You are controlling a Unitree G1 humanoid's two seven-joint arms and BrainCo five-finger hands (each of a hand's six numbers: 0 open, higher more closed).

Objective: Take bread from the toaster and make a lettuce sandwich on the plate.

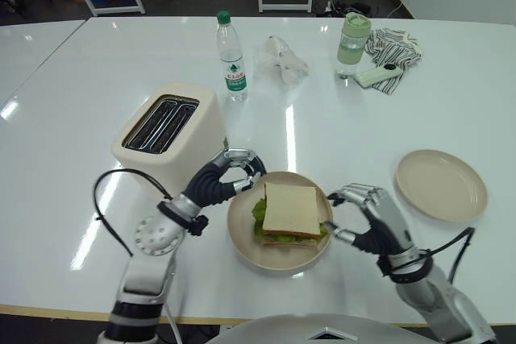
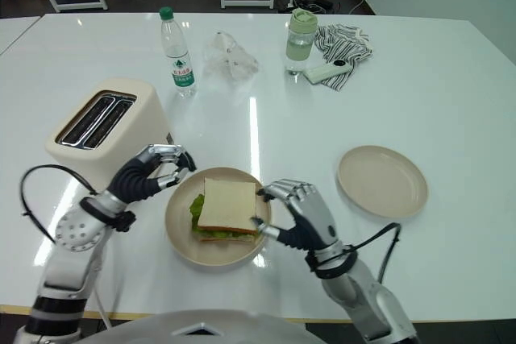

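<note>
While sandwich (image 1: 290,209) lies on plate (image 1: 241,237), left hand (image 1: 226,175), right hand (image 1: 376,218) beside

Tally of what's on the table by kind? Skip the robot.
Toaster: 1
Plates: 2 (sandwich plate, bare plate)
Sandwich: 1
Bottles: 2 (clear water bottle, green tumbler)
Plastic bag: 1
Striped cloth: 1
Small white device: 1
Total: 9

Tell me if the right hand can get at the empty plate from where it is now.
Probably yes. The right hand sits beside the sandwich plate, and the empty plate lies just to its right, slightly farther back, with only bare table between them.
</note>
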